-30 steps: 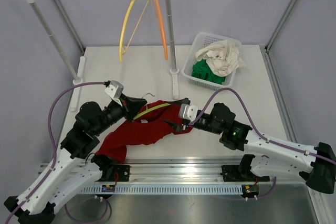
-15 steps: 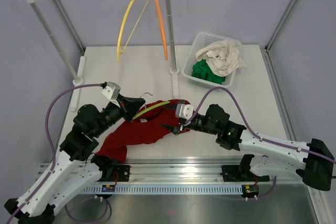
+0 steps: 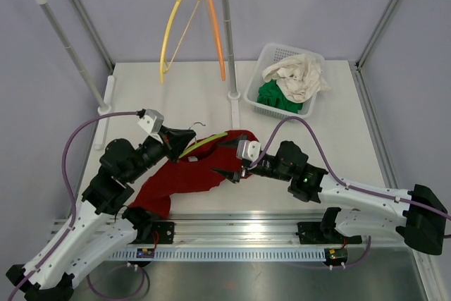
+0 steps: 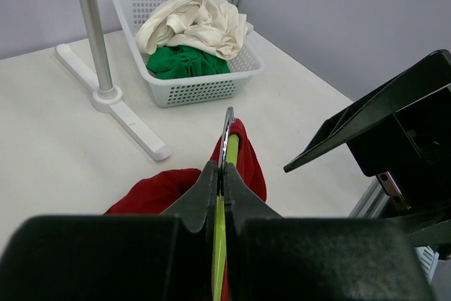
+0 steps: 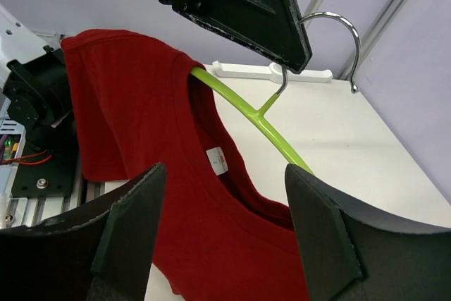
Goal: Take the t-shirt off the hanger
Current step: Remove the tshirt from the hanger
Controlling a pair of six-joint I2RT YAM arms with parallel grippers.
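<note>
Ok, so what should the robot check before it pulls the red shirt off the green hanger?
1. Left gripper shut on the lime-green hanger: ok.
2. Right gripper open: ok.
3. Red t-shirt collar lined up between the right fingers: ok.
4. Right fingers touching the cloth: cannot tell.
5. T-shirt off the hanger: not ok, one hanger arm sits inside the neck.

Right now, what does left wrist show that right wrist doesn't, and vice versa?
Left wrist only: the white basket holding a white cloth and a green cloth. Right wrist only: the collar label inside the neckline. Both: the red t-shirt draped on the green hanger, which the left gripper clamps.
</note>
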